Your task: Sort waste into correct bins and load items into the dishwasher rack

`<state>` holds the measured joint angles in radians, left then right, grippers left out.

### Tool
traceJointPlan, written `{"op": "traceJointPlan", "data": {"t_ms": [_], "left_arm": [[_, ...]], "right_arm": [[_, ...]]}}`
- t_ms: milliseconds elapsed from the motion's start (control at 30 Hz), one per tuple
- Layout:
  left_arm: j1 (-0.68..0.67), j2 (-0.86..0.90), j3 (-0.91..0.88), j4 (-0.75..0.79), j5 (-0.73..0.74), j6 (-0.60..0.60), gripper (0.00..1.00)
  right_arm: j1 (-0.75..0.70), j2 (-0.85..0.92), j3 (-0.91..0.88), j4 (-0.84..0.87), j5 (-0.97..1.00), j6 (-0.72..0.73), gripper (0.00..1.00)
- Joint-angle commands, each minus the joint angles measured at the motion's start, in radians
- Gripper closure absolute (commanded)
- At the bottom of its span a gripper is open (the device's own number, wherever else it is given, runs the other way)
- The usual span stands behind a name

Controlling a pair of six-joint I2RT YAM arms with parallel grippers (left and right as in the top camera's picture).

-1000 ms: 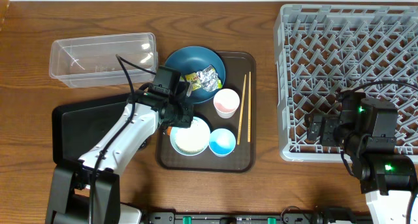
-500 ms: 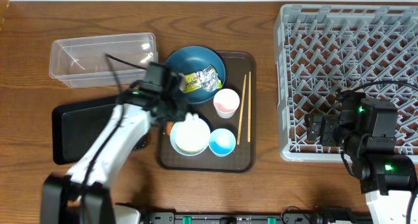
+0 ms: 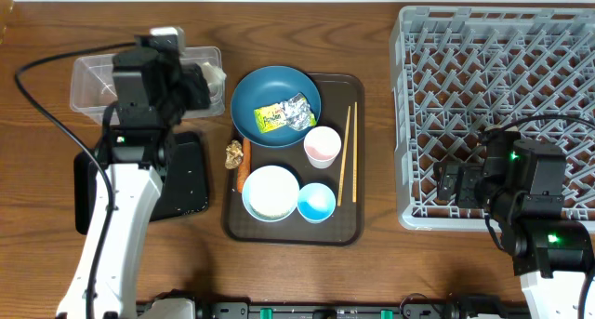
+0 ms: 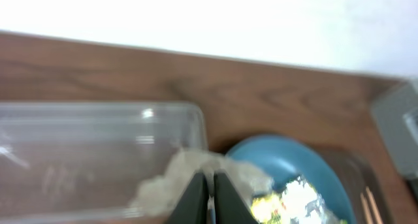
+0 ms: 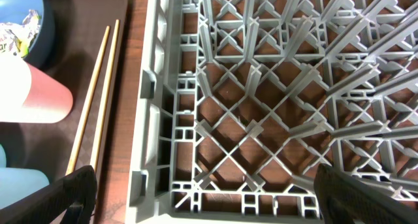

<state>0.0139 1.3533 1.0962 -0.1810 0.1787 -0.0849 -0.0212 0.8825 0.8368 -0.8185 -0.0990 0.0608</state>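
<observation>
My left gripper [image 3: 203,82] is shut on the crumpled white tissue [image 3: 216,75] and holds it over the right end of the clear tub [image 3: 130,86]. In the left wrist view the tissue [image 4: 186,175] bulges round the closed jaws, with the tub [image 4: 85,152] behind. The dark-blue bowl [image 3: 275,100] holds the yellow-green wrapper [image 3: 284,114]. The carrot stick [image 3: 244,173] and brown lump [image 3: 233,152] lie at the brown tray's left edge. The white bowl [image 3: 271,192] is empty. My right gripper [image 5: 209,198] is open over the grey rack's [image 3: 502,86] front-left corner.
The black tray [image 3: 191,184] lies under my left arm. The brown serving tray [image 3: 358,221] also carries the white cup with pink inside [image 3: 323,147], the small light-blue bowl [image 3: 316,202] and the chopsticks [image 3: 346,152]. The chopsticks [image 5: 98,100] lie left of the rack wall [image 5: 150,106].
My left arm has swung up and left from beside the white bowl to the clear tub, carrying the tissue. The carrot stick and brown lump are now uncovered. The right arm has not moved.
</observation>
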Motion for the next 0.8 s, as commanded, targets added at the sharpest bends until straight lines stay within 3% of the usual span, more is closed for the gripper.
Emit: {"op": "traceJointPlan", "data": {"t_ms": [0,167,200,233,267,300,500,767], "left_arm": [[0.027,0.072,0.009,0.069,-0.042,-0.002,0.93],[0.066,0.191,0.009,0.190,-0.042,-0.002,0.91],[0.070,0.213,0.009,0.207,-0.042,-0.003,0.77],[0.073,0.230,0.009,0.219,-0.042,-0.002,0.52],[0.075,0.245,0.009,0.228,-0.041,-0.002,0.36],[0.075,0.251,0.009,0.229,-0.041,-0.002,0.33],[0.043,0.196,0.009,0.165,0.019,-0.003,0.31],[-0.138,0.196,0.008,-0.031,0.019,0.006,0.26]], "right_arm": [[0.008,0.000,0.021,-0.001,0.005,0.010,0.01],[0.008,0.000,0.021,-0.002,0.005,0.010,0.01],[0.008,0.000,0.021,-0.002,0.005,0.010,0.01],[0.008,0.000,0.021,-0.002,0.005,0.010,0.01],[0.008,0.000,0.021,-0.002,0.005,0.010,0.01],[0.008,0.000,0.021,-0.001,0.005,0.010,0.01],[0.008,0.000,0.021,-0.001,0.005,0.010,0.01],[0.008,0.000,0.021,-0.002,0.005,0.010,0.01]]}}
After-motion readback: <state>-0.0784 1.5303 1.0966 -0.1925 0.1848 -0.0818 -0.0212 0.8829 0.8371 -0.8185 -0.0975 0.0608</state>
